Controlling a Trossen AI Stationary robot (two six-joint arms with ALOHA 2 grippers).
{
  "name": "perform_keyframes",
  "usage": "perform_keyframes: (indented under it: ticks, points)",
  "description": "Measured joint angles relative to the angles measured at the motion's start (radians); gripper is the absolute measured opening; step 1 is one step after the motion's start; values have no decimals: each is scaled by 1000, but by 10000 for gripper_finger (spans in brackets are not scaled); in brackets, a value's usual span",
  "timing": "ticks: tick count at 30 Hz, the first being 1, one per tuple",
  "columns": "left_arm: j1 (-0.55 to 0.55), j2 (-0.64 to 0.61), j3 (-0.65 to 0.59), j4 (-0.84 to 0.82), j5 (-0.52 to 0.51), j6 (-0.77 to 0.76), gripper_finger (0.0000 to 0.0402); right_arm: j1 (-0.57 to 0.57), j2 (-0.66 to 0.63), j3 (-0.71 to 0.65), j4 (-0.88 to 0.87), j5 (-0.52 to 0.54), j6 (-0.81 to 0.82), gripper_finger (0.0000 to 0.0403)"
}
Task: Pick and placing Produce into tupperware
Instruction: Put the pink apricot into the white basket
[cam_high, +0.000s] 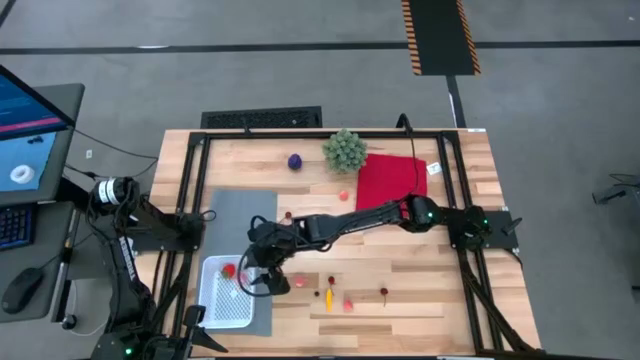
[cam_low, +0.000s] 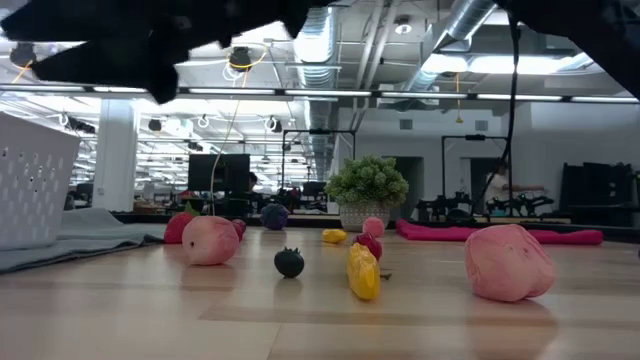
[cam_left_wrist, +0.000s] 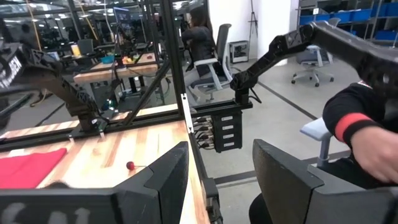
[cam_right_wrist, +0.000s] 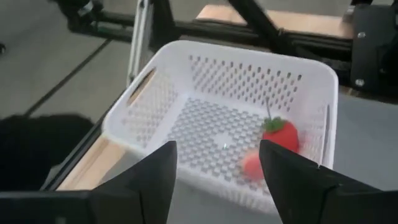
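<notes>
The tupperware (cam_high: 222, 297), a white perforated container, rests on the grey mat at the table's near-left. In the right wrist view it (cam_right_wrist: 186, 93) holds a red strawberry (cam_right_wrist: 281, 133) and a pinkish-red piece (cam_right_wrist: 253, 165). My right gripper (cam_right_wrist: 217, 152) is open and empty, just above the container's right rim (cam_high: 258, 275). More produce lies on the wood to its right: a red piece (cam_high: 300, 281), a yellow piece (cam_high: 329, 295), a pink piece (cam_high: 349, 303) and a dark red piece (cam_high: 383, 292). The purple ball (cam_high: 295, 161) sits near the far edge. My left gripper (cam_left_wrist: 217, 152) is open and empty at the near-left corner.
A green bushy plant (cam_high: 345, 149) and a red cloth (cam_high: 388, 180) lie at the far side. The grey mat (cam_high: 240, 215) covers the left part. A black frame (cam_high: 190, 190) borders the table. A person's sleeve (cam_left_wrist: 354, 118) shows beyond the near edge.
</notes>
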Motion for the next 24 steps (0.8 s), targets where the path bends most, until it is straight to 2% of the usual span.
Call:
perform_keyframes:
  ticks: [4,8,10,13,19,24]
  points:
    - [1,0,0,-1,-5,-4,171,7,-89,2,-174,0,-44,255]
    - [28,0,0,-8,-82,-11,171,26,-159,2,-295,0,-48,255]
    - [53,0,0,-15,-83,-14,171,39,-205,1,-364,1,-53,255]
    - [104,0,0,-48,-22,-41,171,63,-276,3,-458,12,-46,255]
    - [219,0,0,-98,138,-119,171,155,-387,0,-638,129,-12,255]
    - [298,0,0,-113,175,-141,171,270,-493,-25,-712,271,48,255]
